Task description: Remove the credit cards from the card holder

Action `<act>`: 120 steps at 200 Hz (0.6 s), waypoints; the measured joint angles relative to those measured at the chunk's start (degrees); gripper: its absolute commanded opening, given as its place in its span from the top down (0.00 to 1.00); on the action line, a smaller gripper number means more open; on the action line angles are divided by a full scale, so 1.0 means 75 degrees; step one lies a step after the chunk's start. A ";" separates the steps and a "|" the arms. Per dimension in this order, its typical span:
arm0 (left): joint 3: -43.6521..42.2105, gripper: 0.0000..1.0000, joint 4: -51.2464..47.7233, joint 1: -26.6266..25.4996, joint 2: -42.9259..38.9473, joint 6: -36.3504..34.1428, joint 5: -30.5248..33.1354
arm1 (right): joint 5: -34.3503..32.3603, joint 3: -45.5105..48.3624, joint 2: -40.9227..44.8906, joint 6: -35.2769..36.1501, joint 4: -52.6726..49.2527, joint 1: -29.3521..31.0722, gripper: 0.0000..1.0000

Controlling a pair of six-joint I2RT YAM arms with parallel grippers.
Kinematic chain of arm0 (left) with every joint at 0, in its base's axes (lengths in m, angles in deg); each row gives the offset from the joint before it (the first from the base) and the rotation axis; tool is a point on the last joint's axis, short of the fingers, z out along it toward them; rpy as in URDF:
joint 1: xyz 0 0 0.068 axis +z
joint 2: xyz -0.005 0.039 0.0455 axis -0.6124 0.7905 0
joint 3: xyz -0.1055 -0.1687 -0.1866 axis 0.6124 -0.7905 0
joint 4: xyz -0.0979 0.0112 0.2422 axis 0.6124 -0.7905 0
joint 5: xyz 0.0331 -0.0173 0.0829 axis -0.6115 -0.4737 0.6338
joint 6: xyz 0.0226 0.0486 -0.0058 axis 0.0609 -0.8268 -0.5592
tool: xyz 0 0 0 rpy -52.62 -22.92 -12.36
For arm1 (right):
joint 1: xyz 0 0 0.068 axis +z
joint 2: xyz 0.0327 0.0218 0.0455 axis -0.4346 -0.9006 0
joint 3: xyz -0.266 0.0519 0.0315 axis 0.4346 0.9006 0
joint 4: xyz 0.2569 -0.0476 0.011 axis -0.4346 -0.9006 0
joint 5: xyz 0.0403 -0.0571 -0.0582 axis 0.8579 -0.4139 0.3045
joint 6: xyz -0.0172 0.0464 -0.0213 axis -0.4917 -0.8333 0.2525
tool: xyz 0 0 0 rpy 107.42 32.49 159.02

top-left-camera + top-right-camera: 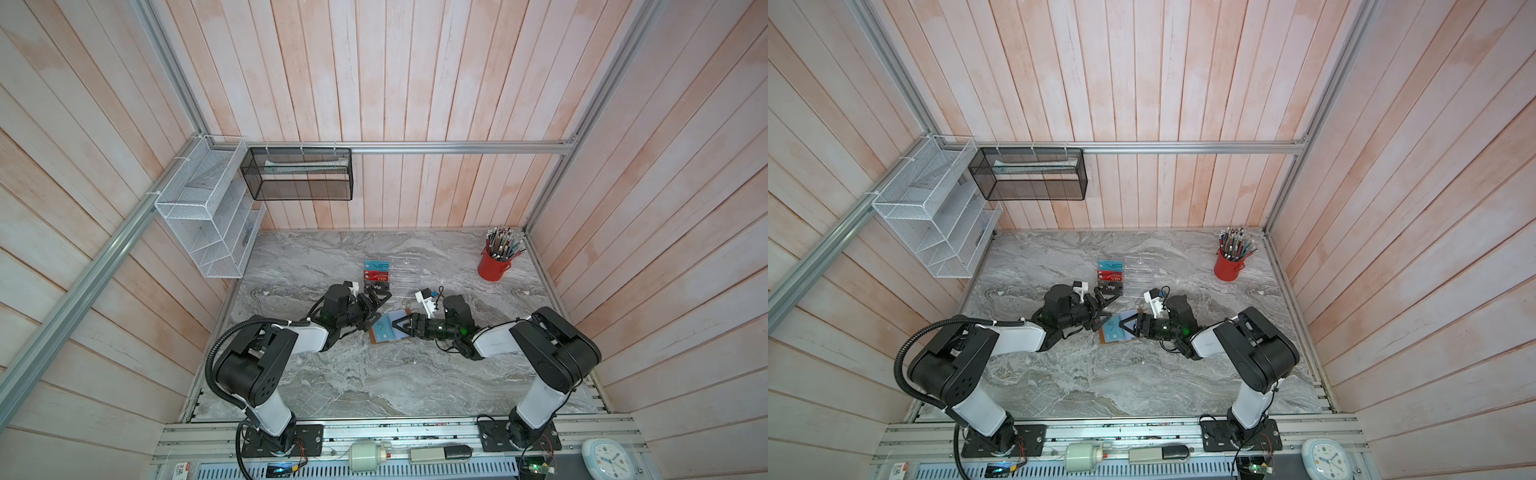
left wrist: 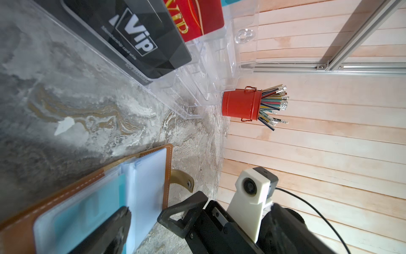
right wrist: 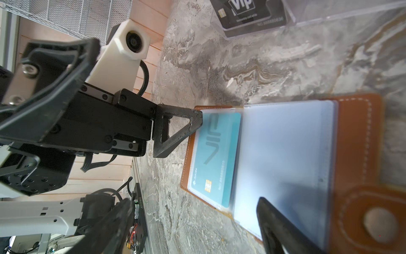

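- The card holder [image 3: 356, 136] lies open and flat on the worktop [image 1: 332, 374] between the two arms, clear sleeves up and snap strap out to one side.
- One teal card [image 3: 216, 158] sits inside a sleeve on the page nearer the left arm. Three other cards, teal [image 1: 376, 264], red [image 2: 197, 19] and black [image 2: 140, 39], stand in the acrylic rack [image 1: 405, 276] nearby.
- The left end effector [image 1: 374, 311] is spread wide and empty, with one fingertip [image 3: 195, 118] at the holder's corner beside the teal card. Touching or just short of it: cannot tell.
- The right end effector [image 1: 400, 325] hangs over the sleeves with its jaws apart and nothing between them.
- Judgement: the step in hand is extracting the teal card.
  - One end effector should press down the empty sleeves and leather.
  - The other should nip only the card's exposed edge and draw it straight along the sleeve mouth, low and flat. The soft plastic may otherwise lift the whole holder.
- Not determinable:
  - which side of the sleeve is open;
  - whether further cards lie under the stacked sleeves;
  - in both top views the right end effector covers much of the holder;
  - the strap is blurred in the right wrist view.
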 measured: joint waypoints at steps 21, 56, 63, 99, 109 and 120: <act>-0.0207 0.00 -0.0006 0.0015 0.0000 -0.0003 -0.0020 | 0.0125 -0.0143 -0.0283 -0.0003 0.0137 0.0015 0.19; -0.0530 0.00 -0.0006 0.0026 0.0000 0.0003 -0.0020 | 0.0297 -0.0201 -0.0664 -0.0052 0.0361 0.0015 0.24; -0.0560 0.00 0.0000 0.0032 0.0000 0.0003 -0.0017 | 0.0341 -0.0201 -0.0729 -0.0090 0.0423 0.0017 0.25; -0.0595 0.00 0.0035 0.0087 0.0000 0.0000 -0.0020 | 0.0507 -0.0312 -0.0930 -0.0175 0.0574 0.0058 0.29; -0.0612 0.00 0.0038 0.0105 0.0000 0.0000 -0.0020 | 0.0551 -0.0361 -0.0982 -0.0192 0.0592 0.0067 0.31; -0.0662 0.00 0.0076 0.0131 0.0000 0.0000 -0.0020 | 0.0589 -0.0405 -0.1040 -0.0204 0.0597 0.0076 0.32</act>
